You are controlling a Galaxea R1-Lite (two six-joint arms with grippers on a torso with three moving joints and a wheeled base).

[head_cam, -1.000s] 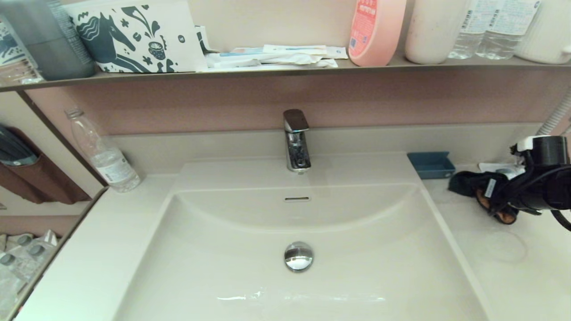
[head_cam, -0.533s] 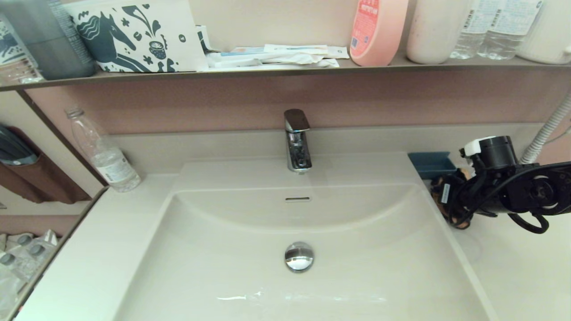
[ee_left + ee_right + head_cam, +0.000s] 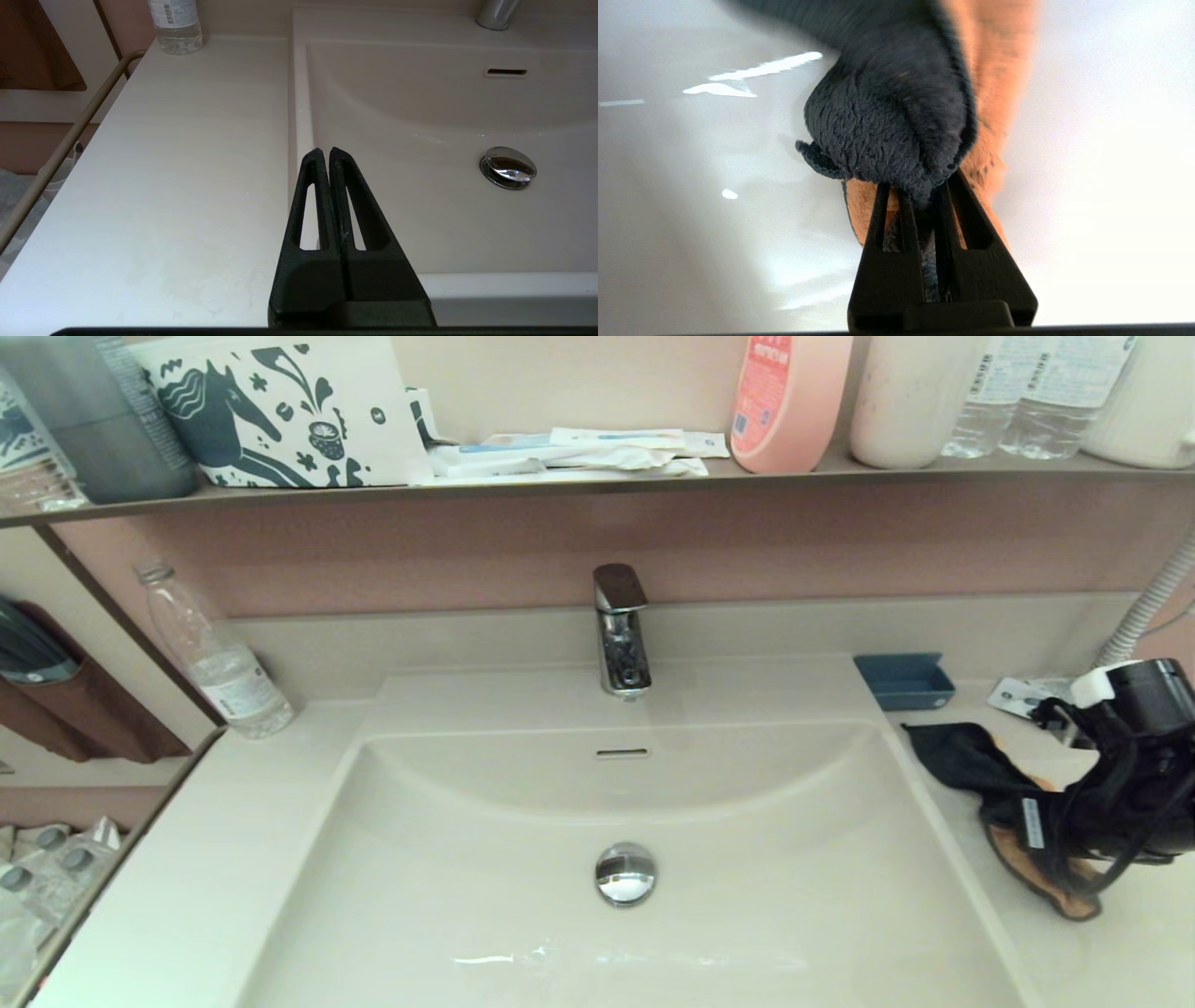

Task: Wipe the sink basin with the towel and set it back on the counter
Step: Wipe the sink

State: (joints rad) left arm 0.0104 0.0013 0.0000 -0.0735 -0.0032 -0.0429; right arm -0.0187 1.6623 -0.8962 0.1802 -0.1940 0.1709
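The towel (image 3: 962, 761), dark grey with an orange-tan underside, lies stretched along the counter (image 3: 1111, 961) just right of the sink basin (image 3: 523, 821). My right gripper (image 3: 920, 186) is shut on a bunched fold of the towel (image 3: 887, 116) at its near end, low over the counter. In the head view its fingers are hidden behind the cloth and cables. The basin holds a chrome drain plug (image 3: 625, 873) and an overflow slot (image 3: 622, 752). My left gripper (image 3: 324, 151) is shut on nothing, above the basin's front-left rim, out of the head view.
A chrome faucet (image 3: 620, 630) stands behind the basin. A blue tray (image 3: 904, 679) and a white packet (image 3: 1022, 693) sit at the back right. A water bottle (image 3: 219, 658) stands at the back left. A brown shelf (image 3: 560, 485) with bottles and boxes runs overhead.
My right arm swung the towel left to the basin's rim, then drew back toward the front right. The towel now lies longer along the counter. The left arm has not moved.
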